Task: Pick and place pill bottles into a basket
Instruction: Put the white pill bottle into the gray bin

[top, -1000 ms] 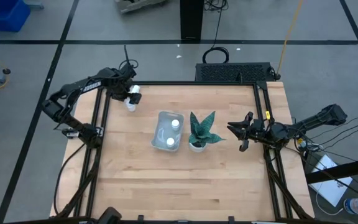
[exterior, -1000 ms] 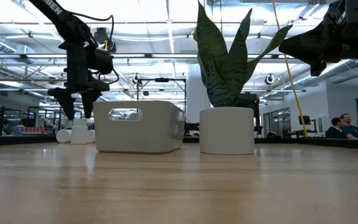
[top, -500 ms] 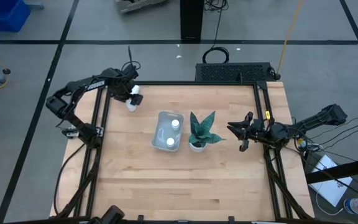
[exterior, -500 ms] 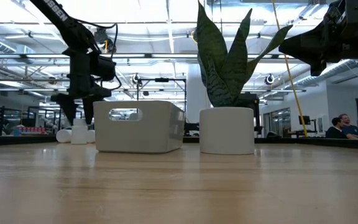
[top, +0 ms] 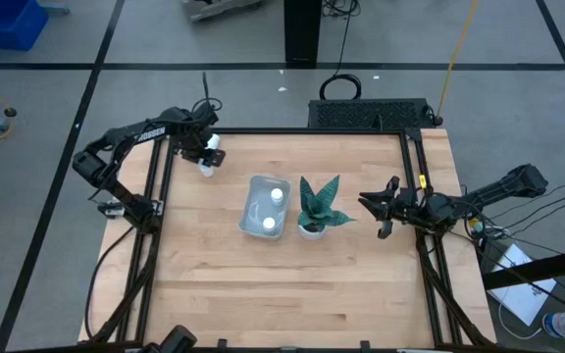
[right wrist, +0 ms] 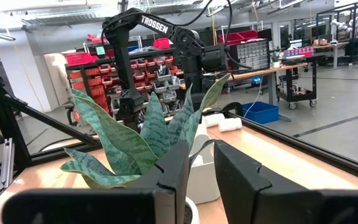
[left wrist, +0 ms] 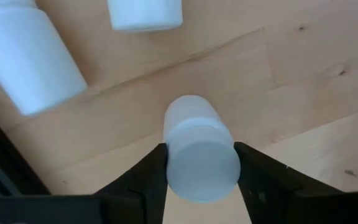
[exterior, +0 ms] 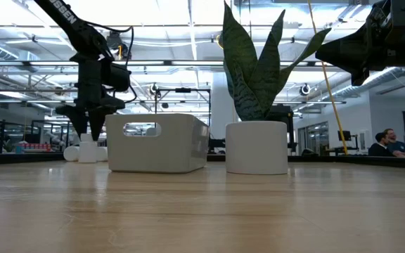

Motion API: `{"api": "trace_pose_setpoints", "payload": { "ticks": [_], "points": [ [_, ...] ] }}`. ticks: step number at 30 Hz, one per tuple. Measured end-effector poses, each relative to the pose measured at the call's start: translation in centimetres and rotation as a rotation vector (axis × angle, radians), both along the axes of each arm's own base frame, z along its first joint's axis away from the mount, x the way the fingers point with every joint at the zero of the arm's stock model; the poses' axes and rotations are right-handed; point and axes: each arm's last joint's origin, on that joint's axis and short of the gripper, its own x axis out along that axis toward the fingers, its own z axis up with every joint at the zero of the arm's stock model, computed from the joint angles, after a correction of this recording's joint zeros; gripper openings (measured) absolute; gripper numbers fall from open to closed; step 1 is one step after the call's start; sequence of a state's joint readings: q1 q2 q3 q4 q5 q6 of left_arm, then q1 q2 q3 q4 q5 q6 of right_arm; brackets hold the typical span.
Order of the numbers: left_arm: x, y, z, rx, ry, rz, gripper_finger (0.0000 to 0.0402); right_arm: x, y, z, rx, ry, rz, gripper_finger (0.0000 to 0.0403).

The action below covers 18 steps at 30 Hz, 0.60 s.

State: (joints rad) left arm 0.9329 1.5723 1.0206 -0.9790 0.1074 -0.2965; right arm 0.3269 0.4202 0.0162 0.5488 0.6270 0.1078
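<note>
Two pill bottles (top: 274,196) lay inside the basket (top: 251,209) in the high view, near the table's middle, with the potted plant (top: 318,206) just beside it. The left gripper (top: 204,153) hung over the table's far left corner, above more bottles (top: 207,168). The right gripper (top: 373,204) waited beyond the plant.

In the low view, the left gripper (exterior: 88,125) stood down around an upright bottle (exterior: 88,150) beside the basket (exterior: 157,143).

The left wrist view showed its fingers (left wrist: 143,177) pressing both sides of that bottle (left wrist: 199,148), gripping it; two others (left wrist: 32,56) lay near.

The right wrist view showed its fingers (right wrist: 171,171) slightly parted, holding nothing.
</note>
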Motion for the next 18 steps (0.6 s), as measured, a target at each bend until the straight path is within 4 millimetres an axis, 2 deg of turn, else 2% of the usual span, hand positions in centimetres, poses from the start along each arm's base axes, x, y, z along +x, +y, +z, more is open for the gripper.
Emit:
{"api": "trace_pose_setpoints", "payload": {
  "ticks": [4,9,18],
  "points": [
    [0.1,-0.4,0.0,-0.021,0.012,-0.015,0.0183,0.0,0.0,0.0,0.000,0.000,0.000,0.0071],
    [0.6,-1.4,0.7,-0.047,-0.030,-0.031,0.0165,0.0,0.0,0.0,0.000,0.000,0.000,0.0071],
    [1.7,-5.0,4.0,-0.022,-0.162,-0.096,0.0165,0.0,0.0,0.0,0.000,0.000,0.000,0.0071]
  ]
}}
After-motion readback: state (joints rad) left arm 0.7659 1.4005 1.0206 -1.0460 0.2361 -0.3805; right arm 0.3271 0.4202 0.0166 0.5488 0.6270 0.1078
